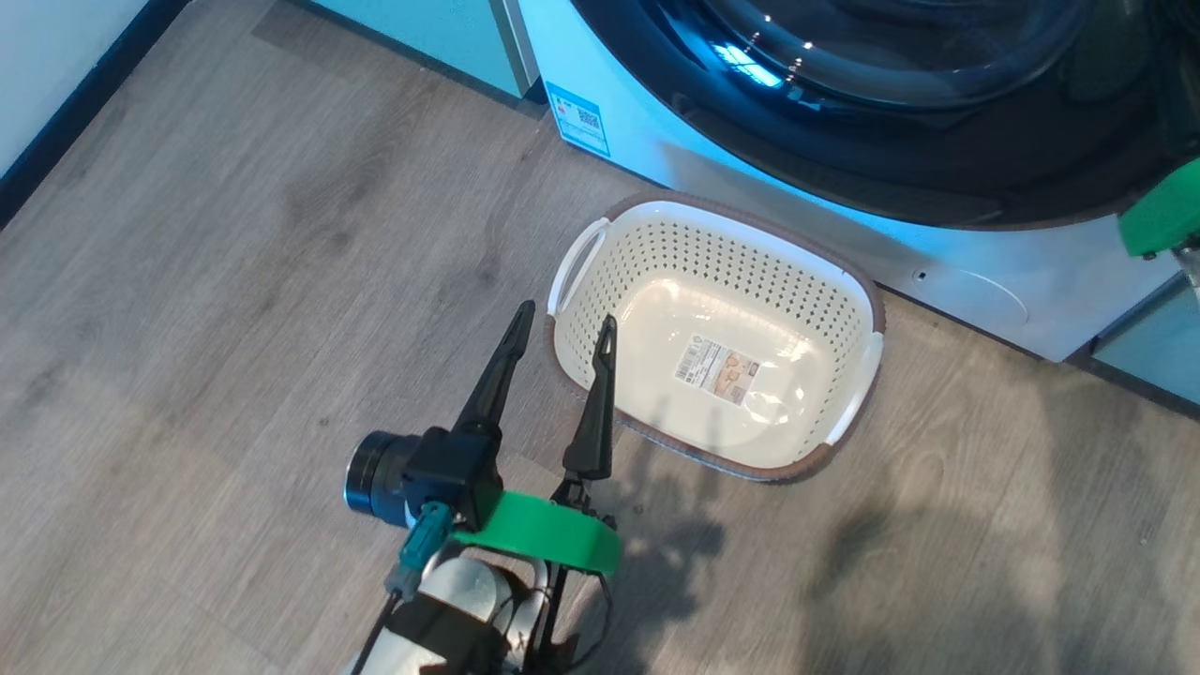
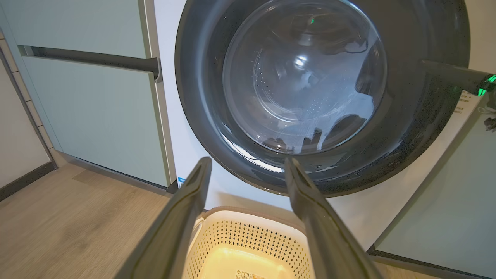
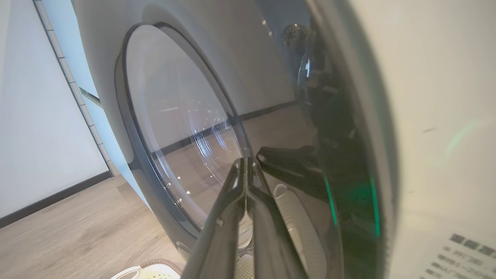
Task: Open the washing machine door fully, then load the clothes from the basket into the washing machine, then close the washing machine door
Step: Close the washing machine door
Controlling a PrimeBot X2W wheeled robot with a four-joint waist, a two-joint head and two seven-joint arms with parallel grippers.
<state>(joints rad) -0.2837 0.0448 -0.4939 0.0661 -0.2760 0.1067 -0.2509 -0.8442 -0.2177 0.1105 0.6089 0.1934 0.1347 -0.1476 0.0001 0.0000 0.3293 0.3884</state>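
Floorboards (image 1: 234,234) of grey-brown wood carry a small rectangular cream plastic basket (image 1: 731,253) with perforated sides, a brown rim and white handles. It sits just in front of the big white front-loading washing machine (image 1: 637,131), and its glossy base shows a printed label (image 1: 717,367). The large round glossy black door (image 2: 310,85), with a clear domed glass bowl at its centre, lies flat against the machine's front. The left gripper (image 1: 569,319) hangs over the basket's near left corner with its two long dark fingers spread wide and nothing between them. The right gripper (image 3: 245,162) is at the door's right side with its fingers pressed together on nothing. Its tips are at the black ring, almost meeting their own reflection, but I cannot tell whether they touch it. Pale green cabinets (image 2: 97,108) flank the machine.
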